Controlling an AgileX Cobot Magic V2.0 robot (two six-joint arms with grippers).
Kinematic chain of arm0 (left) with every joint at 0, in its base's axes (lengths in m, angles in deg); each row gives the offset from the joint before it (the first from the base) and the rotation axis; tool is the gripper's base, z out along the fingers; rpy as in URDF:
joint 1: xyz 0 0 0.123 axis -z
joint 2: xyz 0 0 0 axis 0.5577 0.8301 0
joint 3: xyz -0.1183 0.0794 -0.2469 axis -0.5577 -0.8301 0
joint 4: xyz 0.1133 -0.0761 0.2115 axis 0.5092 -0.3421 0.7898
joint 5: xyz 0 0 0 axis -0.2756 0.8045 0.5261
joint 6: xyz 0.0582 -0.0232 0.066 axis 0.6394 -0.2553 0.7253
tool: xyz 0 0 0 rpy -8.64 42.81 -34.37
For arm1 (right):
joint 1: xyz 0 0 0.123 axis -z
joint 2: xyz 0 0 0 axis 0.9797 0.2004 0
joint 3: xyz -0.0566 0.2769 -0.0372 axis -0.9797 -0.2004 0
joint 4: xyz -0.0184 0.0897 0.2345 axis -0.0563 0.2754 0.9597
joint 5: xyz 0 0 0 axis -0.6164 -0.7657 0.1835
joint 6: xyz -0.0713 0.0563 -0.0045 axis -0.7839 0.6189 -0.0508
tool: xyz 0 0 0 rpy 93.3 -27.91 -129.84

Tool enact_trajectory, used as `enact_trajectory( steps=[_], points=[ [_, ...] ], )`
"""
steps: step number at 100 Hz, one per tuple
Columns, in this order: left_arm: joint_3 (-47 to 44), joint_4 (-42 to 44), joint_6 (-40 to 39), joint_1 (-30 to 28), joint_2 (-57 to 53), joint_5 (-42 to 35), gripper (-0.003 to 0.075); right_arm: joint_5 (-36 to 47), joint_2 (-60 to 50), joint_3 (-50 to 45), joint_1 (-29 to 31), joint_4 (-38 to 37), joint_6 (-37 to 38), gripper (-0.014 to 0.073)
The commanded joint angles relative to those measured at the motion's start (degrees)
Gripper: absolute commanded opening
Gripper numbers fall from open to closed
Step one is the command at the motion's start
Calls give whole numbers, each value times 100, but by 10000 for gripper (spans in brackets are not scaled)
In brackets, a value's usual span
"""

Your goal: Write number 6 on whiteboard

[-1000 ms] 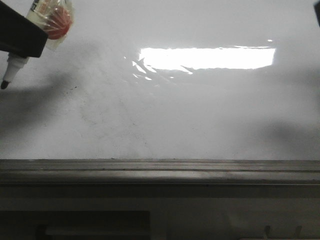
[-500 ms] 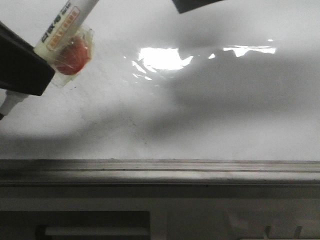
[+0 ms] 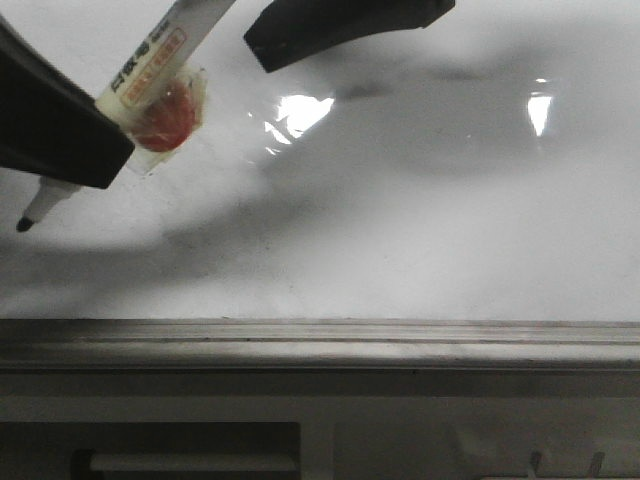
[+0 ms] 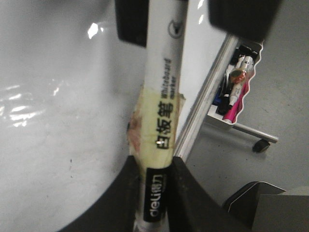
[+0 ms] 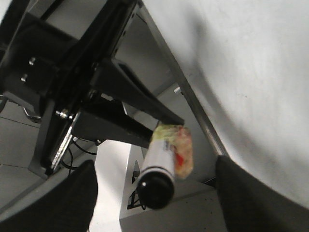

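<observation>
The left tool (image 4: pixel 153 193) is clamping the marker (image 3: pixel 150 75) I am holding tip-down just off the whiteboard (image 3: pixel 420 250), which is bearing no number 6. The right tool (image 5: pixel 154 193) is standing apart around the marker's rear end.

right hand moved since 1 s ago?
Yes. The right hand has come in over the whiteboard from the top edge, now covering part of the light reflection.

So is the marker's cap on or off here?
Off. In the front view the marker held in the left claw shows its bare dark tip over the whiteboard.
</observation>
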Motion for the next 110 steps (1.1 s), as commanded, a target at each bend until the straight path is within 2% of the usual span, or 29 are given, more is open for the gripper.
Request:
enact_trajectory(
  steps=[1, 9, 26, 33, 52, 97, 104, 110],
  points=[
    [351, -182, -76, 41, 68, -200, -20, 80, -158, 200, -48, 258, -7, 465],
    [458, -157, -76, 41, 162, -131, -20, 106, -158, 200, -48, 258, -7, 419],
    [519, -154, -51, 41, 268, -116, -20, 139, -158, 200, -48, 258, -140, 151],
    [526, -154, 43, 41, 268, -107, -20, 144, -158, 200, -48, 258, -190, 71],
    [526, -154, 85, 41, 268, -95, -20, 194, -158, 200, -48, 258, -264, -50],
    [526, -154, 85, 41, 268, -61, -20, 257, -158, 200, -48, 258, -274, -51],
    [526, -154, 85, 41, 268, -48, -20, 199, -158, 200, -48, 269, -274, -4],
    [526, -154, 85, 41, 268, -48, -20, 188, -158, 200, -48, 280, -274, 90]
  ],
)
